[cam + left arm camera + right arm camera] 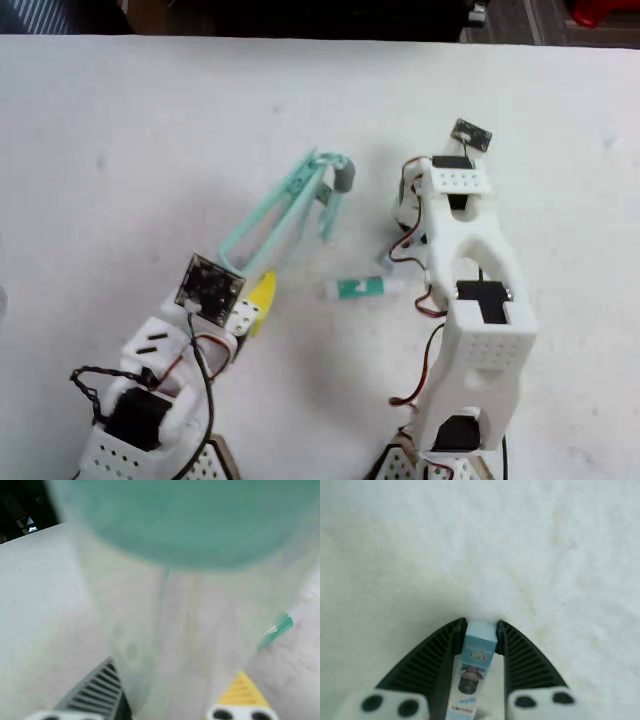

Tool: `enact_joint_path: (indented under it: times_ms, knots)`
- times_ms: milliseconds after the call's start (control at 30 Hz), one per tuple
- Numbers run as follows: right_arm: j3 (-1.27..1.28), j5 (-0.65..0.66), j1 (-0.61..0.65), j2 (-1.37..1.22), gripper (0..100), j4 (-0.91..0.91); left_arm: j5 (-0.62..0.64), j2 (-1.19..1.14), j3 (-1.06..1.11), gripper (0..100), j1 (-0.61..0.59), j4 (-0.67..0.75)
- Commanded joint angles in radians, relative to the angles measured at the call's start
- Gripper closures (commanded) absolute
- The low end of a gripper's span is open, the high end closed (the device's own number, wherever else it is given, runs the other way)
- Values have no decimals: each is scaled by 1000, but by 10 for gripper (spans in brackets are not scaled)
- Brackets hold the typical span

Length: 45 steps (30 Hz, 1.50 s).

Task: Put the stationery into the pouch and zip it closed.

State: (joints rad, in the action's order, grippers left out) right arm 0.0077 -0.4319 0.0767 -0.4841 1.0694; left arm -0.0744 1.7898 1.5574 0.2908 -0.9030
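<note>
My left gripper (175, 672) has its jaws set fairly wide with the pouch (288, 205) between them. I think it is gripping the pouch, though the close view is too blurred to be sure. From the gripper the pouch slants toward 1 o'clock over the table (140, 130). A green-and-white stick (358, 288) lies at 3 o'clock from that gripper, between the arms. My right gripper (481, 624) is pinched almost closed on a pale blue eraser (479, 645).
</note>
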Motion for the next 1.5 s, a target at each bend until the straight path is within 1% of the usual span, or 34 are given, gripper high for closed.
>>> enact_joint_path:
  times_ms: [0,367,633,700,767,800,933,1133,1200,1333,1400,1467]
  knots:
    - [-46,-2,13,-4,982,-7,17,-4,3,828,15,-17]
    - [-48,-2,-1,8,982,-7,17,-4,3,828,21,-18]
    - [-41,-2,-105,231,982,117,23,-4,-3,828,22,-38]
    - [-41,0,-116,288,982,148,81,-4,-15,828,22,-48]
    - [-46,2,-119,354,982,182,138,-4,-41,828,22,-87]
    - [-46,15,-120,392,982,196,141,-4,-51,828,22,-101]
    - [-46,138,-113,584,982,213,135,-4,-60,828,13,-117]
    - [-48,370,-113,897,982,177,123,-4,-58,828,13,-110]
    - [-48,427,-111,992,982,156,123,-4,-58,828,13,-110]
    - [-48,459,-76,1165,980,122,121,-4,-58,828,16,-110]
    - [-48,459,-27,1244,978,108,121,-4,-57,825,22,-110]
    - [-48,459,48,1311,981,91,114,-4,-57,823,38,-112]
